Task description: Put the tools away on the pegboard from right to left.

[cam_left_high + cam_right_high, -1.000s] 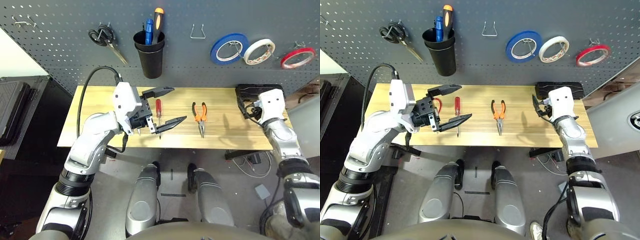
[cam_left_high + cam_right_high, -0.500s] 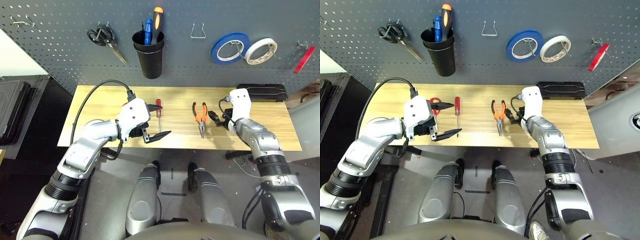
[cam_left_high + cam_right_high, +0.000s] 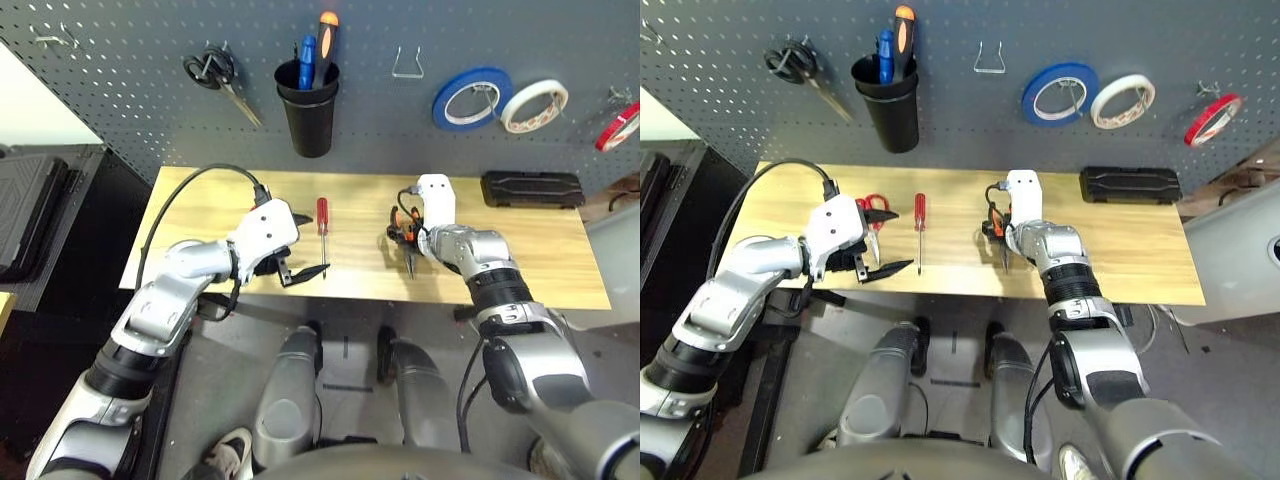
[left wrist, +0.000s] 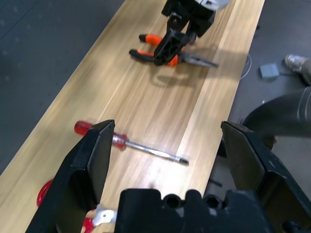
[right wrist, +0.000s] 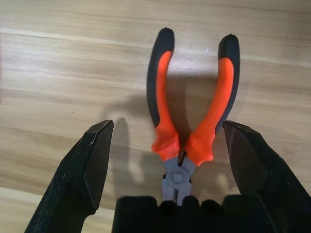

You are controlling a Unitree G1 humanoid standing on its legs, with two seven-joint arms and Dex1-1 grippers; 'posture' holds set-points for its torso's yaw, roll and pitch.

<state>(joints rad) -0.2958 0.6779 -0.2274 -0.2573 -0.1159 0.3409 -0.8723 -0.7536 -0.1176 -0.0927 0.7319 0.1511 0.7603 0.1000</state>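
Observation:
The thin red tape ring hangs on a hook at the far right of the dark grey pegboard. The orange-and-black pliers lie mid-table, and my right gripper is open just above them, one finger on each side of the handles. The red-handled screwdriver lies left of the pliers. My left gripper hovers open beside it, well above the table. The red-handled scissors lie under the left gripper, partly hidden by it.
On the pegboard are black-handled scissors, a black cup holding tools, an empty wire hook, a blue tape roll and a white tape roll. A flat black case lies at the table's back right.
My right arm has swung left from the table's right end to the pliers. The left gripper has dropped lower, toward the front edge. The red tape ring swings on its hook.

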